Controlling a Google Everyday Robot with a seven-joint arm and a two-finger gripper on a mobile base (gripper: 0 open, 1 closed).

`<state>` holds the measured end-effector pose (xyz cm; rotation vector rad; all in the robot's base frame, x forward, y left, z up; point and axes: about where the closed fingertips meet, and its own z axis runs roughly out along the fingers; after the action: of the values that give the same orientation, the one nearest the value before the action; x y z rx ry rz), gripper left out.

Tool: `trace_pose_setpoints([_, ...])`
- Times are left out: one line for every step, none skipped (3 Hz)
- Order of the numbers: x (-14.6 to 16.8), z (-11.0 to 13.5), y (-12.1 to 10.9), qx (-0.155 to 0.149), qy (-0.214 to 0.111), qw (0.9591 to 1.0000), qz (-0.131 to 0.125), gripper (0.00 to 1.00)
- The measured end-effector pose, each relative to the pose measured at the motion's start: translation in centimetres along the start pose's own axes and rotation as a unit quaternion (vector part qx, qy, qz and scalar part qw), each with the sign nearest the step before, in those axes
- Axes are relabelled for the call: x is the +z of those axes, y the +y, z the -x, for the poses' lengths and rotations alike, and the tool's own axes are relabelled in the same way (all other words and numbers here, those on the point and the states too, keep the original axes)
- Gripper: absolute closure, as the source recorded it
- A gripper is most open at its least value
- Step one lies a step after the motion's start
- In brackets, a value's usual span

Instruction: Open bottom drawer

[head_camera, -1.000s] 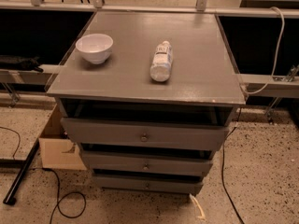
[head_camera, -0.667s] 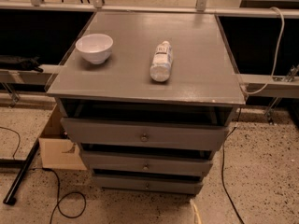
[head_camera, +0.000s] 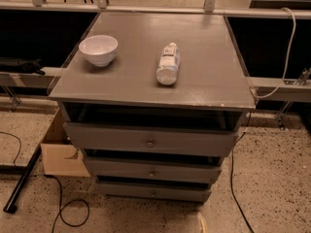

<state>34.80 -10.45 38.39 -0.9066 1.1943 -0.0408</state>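
Note:
The grey cabinet (head_camera: 204,89) has three drawers. The bottom drawer (head_camera: 121,189) is the slimmest front, lowest, just above the floor, with a small round metal knob (head_camera: 153,193) at its centre. Its front sits set back under the middle drawer (head_camera: 116,168), and none of its inside shows. Only a pale tip of my gripper (head_camera: 201,223) shows at the bottom edge of the view, low and to the right of the bottom drawer's knob, apart from it.
The top drawer (head_camera: 107,136) is the widest front. A white bowl (head_camera: 98,49) and a lying plastic bottle (head_camera: 168,63) rest on the cabinet top. A cardboard box (head_camera: 60,155), a black pole (head_camera: 22,182) and cables (head_camera: 73,211) lie on the floor at left.
The pale gripper tip has slipped a little lower toward the bottom edge. The drawers, bowl and bottle have not moved.

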Motion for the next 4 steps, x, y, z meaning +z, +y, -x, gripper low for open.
trace_pose_setpoints([1.5, -0.9, 1.5, -0.002, 0.003, 1.0, 0.006, 0.0])
trace_pose_setpoints([4.3, -2.2, 3.2, 0.011, -0.001, 0.9993, 0.035, 0.0])
trace_pose_setpoints([4.3, -2.2, 3.2, 0.011, -0.001, 0.9993, 0.035, 0.0])
trace_pose_setpoints([5.4, -3.3, 4.0, 0.008, 0.007, 0.9985, 0.053, 0.0])
